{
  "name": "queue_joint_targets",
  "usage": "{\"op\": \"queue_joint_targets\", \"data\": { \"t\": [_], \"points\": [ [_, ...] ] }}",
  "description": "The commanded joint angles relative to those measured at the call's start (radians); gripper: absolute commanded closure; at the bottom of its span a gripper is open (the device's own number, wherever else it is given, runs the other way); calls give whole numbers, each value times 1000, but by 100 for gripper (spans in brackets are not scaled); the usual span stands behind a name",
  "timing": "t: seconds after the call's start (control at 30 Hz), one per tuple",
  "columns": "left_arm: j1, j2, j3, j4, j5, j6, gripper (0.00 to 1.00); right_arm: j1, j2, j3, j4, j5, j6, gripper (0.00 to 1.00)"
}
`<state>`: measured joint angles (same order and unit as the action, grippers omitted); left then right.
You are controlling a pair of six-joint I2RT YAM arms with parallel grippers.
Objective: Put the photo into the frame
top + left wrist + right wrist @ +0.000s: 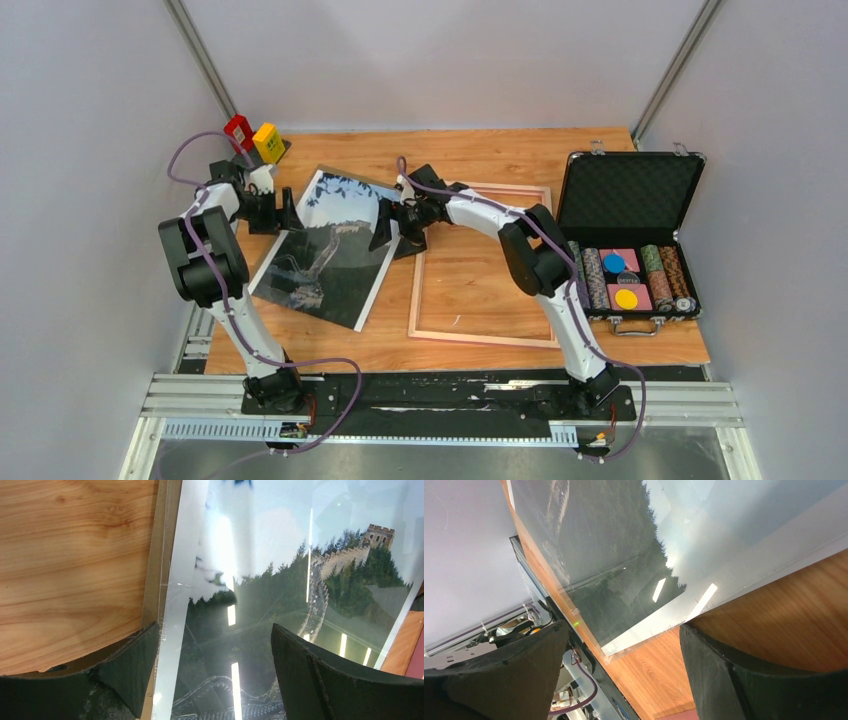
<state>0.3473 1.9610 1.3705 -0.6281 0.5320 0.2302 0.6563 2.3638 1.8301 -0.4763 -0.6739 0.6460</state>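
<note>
The photo (pixel 325 250), a glossy print of a wall on dark green hills, lies slanted on the table left of centre. The frame (pixel 480 338) lies flat to its right, light wood side showing. My left gripper (pixel 285 212) is open at the photo's upper left edge. In the left wrist view its fingers (pixel 135 670) straddle the white border of the photo (pixel 280 580), with a brown board edge (pixel 154 580) beneath. My right gripper (pixel 385 228) is open at the photo's right edge. The near corner of the photo (pixel 624 545) lies between the wide-apart jaws of the right gripper (pixel 624 647).
An open black case (pixel 630 235) with poker chips stands at the right end of the table. A red block (pixel 240 130) and a yellow block (pixel 267 142) stand at the back left corner. Grey walls close in both sides.
</note>
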Motion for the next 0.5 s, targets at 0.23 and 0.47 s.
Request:
{"op": "queue_joint_targets", "data": {
  "t": [0.23,0.47],
  "points": [
    [-2,52,24,-40,51,13,12,-39,88,54,-15,35,-39,13],
    [-1,30,-15,-61,129,16,14,-63,79,40,10,-6,-19,13]
  ]
}}
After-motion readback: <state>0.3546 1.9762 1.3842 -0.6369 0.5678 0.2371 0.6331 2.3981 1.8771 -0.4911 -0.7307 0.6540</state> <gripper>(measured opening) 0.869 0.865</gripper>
